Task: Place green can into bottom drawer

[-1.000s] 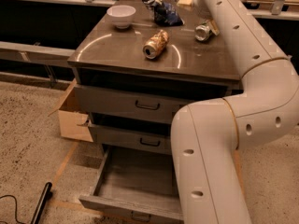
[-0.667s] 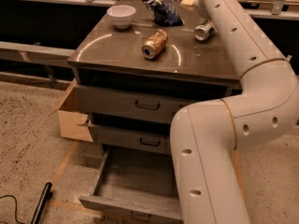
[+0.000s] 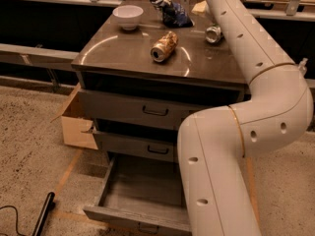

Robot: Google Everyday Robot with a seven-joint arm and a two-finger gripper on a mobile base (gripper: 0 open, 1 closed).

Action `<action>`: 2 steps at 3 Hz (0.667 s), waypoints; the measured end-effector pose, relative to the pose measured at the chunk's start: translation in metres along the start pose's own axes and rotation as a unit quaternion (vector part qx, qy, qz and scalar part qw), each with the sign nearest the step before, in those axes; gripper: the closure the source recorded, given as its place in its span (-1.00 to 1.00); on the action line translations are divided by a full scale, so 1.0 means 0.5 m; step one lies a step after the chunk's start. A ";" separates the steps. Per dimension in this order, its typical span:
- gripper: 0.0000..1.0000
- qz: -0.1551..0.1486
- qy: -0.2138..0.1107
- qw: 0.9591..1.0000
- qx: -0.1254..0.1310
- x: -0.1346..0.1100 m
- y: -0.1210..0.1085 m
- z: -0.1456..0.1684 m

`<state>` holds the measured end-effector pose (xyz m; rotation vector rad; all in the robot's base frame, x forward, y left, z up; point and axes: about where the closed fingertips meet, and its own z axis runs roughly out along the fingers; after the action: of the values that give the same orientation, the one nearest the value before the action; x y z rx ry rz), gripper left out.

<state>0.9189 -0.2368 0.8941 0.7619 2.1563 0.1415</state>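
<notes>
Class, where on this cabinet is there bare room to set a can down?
Bare: the bottom drawer floor left of the arm; the cabinet top in front of the bowl, left of the gold can. Crowded: the back, with bag and green can. The end effector is at the back, near the green can.

Bottom drawer (image 3: 138, 193) open, its left floor free; my arm (image 3: 221, 151) overhangs its right. On the counter (image 3: 123, 53), 1 gold can (image 3: 164, 46) lies mid-surface. My hand: at the back, near the green can.
</notes>
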 end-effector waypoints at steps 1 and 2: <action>-1.00 -0.007 0.003 1.000 0.009 0.010 -0.010 0.014; -1.00 -0.014 0.007 1.000 0.016 0.022 -0.017 0.029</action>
<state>0.9206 -0.2397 0.8745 0.7501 2.1863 0.0976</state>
